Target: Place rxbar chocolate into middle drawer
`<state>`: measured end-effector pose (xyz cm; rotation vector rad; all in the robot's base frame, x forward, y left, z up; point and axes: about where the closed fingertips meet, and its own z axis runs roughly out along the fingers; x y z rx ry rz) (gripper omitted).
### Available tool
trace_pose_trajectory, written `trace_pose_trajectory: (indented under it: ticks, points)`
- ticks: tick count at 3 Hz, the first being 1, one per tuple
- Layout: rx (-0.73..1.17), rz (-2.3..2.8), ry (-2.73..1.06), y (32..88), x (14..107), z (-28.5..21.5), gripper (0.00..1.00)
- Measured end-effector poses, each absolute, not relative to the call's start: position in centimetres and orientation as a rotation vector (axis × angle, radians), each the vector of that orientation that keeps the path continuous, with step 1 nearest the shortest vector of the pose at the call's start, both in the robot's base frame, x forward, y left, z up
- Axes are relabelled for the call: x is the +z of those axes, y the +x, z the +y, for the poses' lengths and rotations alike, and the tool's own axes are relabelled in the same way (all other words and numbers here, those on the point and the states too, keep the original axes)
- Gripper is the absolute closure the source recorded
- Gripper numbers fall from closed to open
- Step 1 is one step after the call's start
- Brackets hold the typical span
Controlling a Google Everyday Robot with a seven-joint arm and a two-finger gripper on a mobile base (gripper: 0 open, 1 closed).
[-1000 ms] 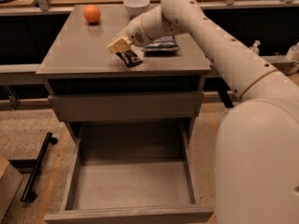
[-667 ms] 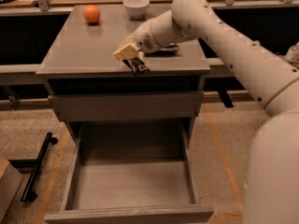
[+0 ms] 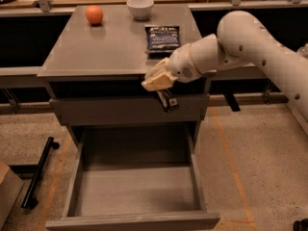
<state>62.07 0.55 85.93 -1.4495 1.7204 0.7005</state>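
Presently held: small flat black wrapped rxbar chocolate point(image 3: 168, 100), hanging tilted from the cream two-finger gripper point(image 3: 157, 81), whose jaws pinch its upper end. It sits just off the front edge of the grey cabinet top point(image 3: 110, 52), over the wide grey middle drawer point(image 3: 137, 196), which stands open. On top: round orange fruit point(image 3: 94, 14), white bowl point(image 3: 140, 7), dark blue snack bag point(image 3: 162, 37).

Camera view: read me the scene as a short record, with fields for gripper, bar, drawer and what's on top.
gripper: cream two-finger gripper, at the grey cabinet front edge, shut on bar
bar: small black wrapped bar, hanging below gripper, above drawer
drawer: wide grey drawer, pulled open
top: round orange object, white bowl, dark blue snack bag
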Motion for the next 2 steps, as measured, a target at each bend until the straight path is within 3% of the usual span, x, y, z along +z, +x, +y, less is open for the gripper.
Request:
trace_pose_trajectory:
  ticks: [2]
  points:
    - [0.701,1.727,-1.491,61.59,85.49,-0.23,1.0]
